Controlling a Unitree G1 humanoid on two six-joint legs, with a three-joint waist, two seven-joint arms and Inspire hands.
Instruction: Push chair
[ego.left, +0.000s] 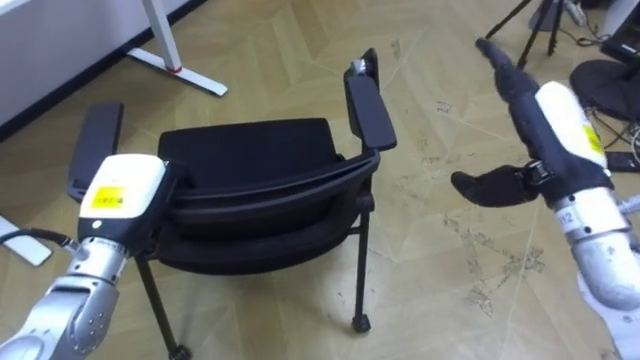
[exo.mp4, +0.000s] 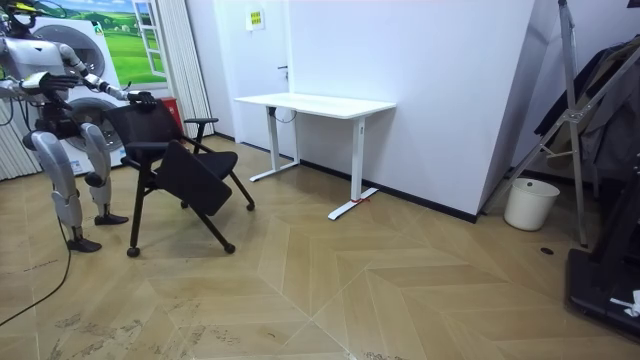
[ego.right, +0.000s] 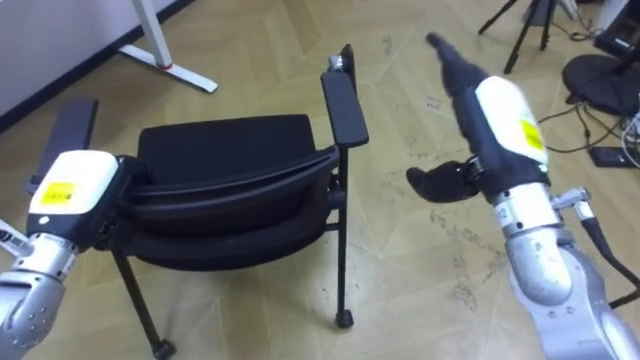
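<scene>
Black chair (ego.left: 245, 150), white desk (exo.mp4: 315, 103), herringbone floor (ego.left: 450, 250)

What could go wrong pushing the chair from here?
1. On the chair, the left hand is at the back's left end. The right hand hangs open beside the right armrest, apart from it. A one-sided push may swing the chair round.
2. The desk foot lies ahead on the floor, and the chair could catch on it.
</scene>
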